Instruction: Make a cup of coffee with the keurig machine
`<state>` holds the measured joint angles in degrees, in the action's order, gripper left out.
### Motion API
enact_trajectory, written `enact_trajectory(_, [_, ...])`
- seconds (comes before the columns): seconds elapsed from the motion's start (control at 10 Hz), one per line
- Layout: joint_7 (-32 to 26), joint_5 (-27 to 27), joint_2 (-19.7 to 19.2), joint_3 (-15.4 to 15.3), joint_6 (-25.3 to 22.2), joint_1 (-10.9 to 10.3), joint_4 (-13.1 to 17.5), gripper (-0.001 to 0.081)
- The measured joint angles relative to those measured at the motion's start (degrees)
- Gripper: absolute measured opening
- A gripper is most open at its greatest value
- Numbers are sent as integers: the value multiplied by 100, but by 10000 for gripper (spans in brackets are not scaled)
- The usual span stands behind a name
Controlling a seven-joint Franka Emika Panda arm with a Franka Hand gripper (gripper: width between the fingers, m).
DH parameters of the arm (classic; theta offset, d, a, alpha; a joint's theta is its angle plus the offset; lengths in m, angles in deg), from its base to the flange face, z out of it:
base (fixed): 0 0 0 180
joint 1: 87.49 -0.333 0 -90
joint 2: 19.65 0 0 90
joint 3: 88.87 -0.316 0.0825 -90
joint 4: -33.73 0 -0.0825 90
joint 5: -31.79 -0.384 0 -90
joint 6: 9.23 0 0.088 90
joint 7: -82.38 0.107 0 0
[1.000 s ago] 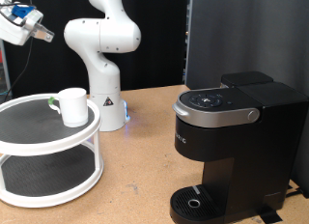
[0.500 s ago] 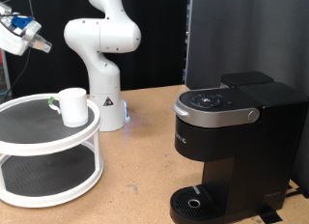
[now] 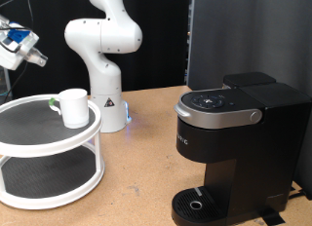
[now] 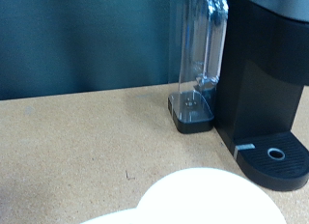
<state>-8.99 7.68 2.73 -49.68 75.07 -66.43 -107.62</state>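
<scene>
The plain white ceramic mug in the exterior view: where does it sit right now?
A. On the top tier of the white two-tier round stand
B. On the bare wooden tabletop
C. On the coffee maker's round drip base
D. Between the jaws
A: the plain white ceramic mug stands on the top tier of the white two-tier round stand, apart from the black boxy pod coffee maker, whose round drip base holds nothing.

Your arm [image 3: 102, 41] is glossy white, built from fat rounded segments that swell at each joint like stacked elbows. Its base column [image 3: 107, 104] widens toward the bottom, carries a small dark triangular warning mark, and shows a faint blue glow at its foot. At the far end you can see the gripper [image 3: 21, 46], pale grey-white with blue cabling; whether its fingers are open or closed is too hard to make out.
</scene>
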Motion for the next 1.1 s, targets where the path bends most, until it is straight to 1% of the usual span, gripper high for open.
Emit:
enact_trajectory(0.6, [-212, -142, -352, 0, 426, -4, -112, 2])
enact_trajectory(0.7, [-256, -204, -405, 1, 476, -4, -136, 125])
enact_trajectory(0.8, [-311, -289, -464, 1, 556, -4, -171, 287])
enact_trajectory(0.9, [-377, -372, -513, 3, 650, -4, -215, 287])
enact_trajectory(1.0, [-438, -455, -571, 3, 723, -4, -252, 464])
enact_trajectory(1.1, [-505, -550, -629, 3, 825, -4, -299, 464])
